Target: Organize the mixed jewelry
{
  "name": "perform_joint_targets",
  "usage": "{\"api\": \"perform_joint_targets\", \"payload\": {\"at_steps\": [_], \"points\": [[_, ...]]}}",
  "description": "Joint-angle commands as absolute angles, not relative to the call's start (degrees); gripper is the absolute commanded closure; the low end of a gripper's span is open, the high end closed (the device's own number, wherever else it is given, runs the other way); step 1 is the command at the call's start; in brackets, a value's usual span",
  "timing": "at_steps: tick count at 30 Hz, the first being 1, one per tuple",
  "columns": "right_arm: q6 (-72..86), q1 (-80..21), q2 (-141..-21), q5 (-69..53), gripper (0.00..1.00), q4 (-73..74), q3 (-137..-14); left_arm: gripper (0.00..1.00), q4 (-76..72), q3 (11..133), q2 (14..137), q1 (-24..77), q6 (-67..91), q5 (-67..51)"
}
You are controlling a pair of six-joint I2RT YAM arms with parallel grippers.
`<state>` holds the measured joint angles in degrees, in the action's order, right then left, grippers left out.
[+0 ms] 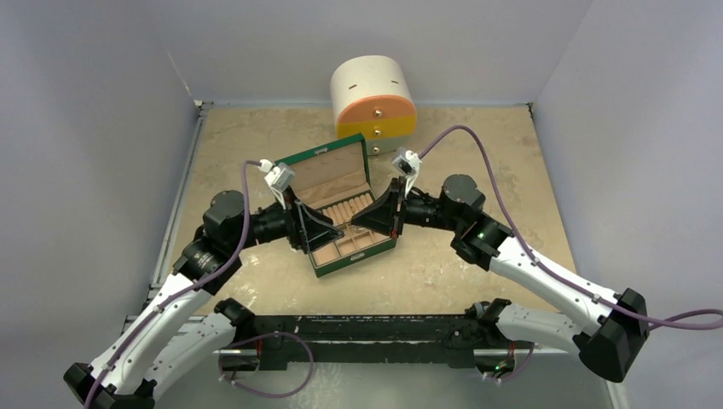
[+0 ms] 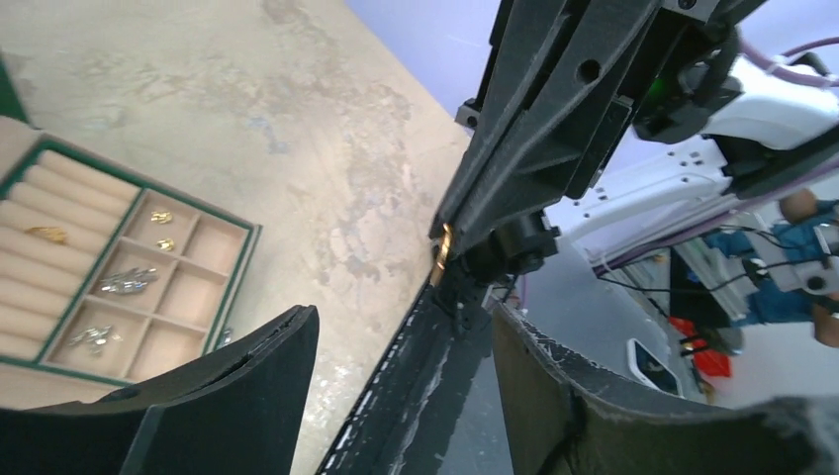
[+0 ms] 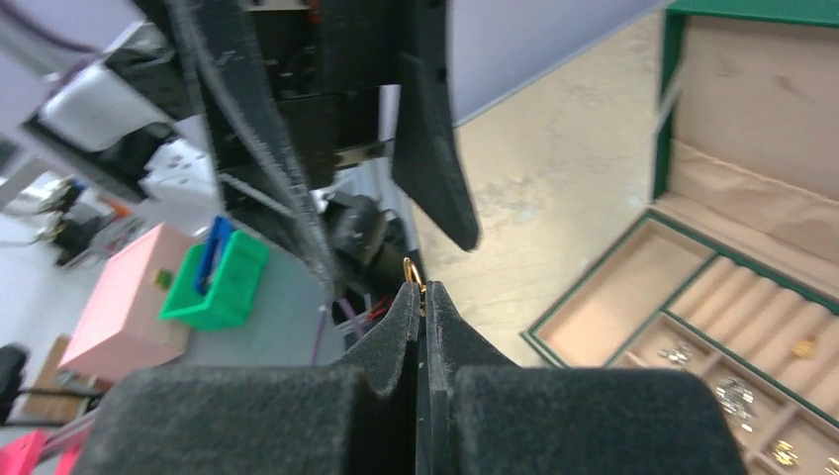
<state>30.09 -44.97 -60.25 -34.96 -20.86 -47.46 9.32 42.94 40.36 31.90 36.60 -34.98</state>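
Top external view: my two arms meet above the open green, tan-lined compartment box (image 1: pixel 356 258), which sits in the middle of the mottled beige table (image 1: pixel 477 145). A round white cabinet with orange and yellow drawers (image 1: pixel 375 102) stands at the far edge.

My right gripper (image 3: pixel 419 297) is pressed fully together and pinches a small gold-coloured metal ring (image 3: pixel 413 275) at the very tips. About half of the ring sticks out above the black pads. From the left wrist the same ring glints at the tip of that gripper, just beyond my left fingers (image 2: pixel 247 396).

My left gripper (image 2: pixel 404 322) is spread wide, with nothing between its fingers, and its tips are near the ring but not touching it.

The rest of the jewelry lies in the box. There are two tiny gold pieces (image 2: pixel 163 230) in one small compartment, silvery pieces (image 2: pixel 127 282) in compartments to the left of it, and one gold piece (image 2: pixel 47 234) on the ring rolls behind them.
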Motion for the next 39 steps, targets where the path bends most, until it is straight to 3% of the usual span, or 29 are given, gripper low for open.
{"api": "perform_joint_targets", "payload": {"at_steps": [1, 8, 18, 26, 39], "points": [[22.86, -44.83, -60.22, -22.01, 1.0, -8.35, -52.76, 0.35, 16.27, 48.25, 39.4, 31.8, 29.22, -28.7], [18.72, -45.36, -65.86, -1.61, 1.0, 3.58, -57.62, 0.33, 23.96, 50.52, 37.84, 31.81, 23.85, -17.86], [19.01, -49.16, -78.03, 20.92, 1.0, 7.1, -61.71, 0.34, 28.03, 48.93, 32.01, 31.82, 22.76, -0.47], [20.91, -51.38, -87.91, 29.08, 1.0, 7.38, -66.27, 0.34, 27.78, 47.26, 29.03, 31.79, 22.59, 4.58], [24.26, -51.59, -98.31, 31.91, 1.0, 6.24, -71.19, 0.34, 28.19, 47.16, 28.29, 31.69, 22.06, 4.83]]}}
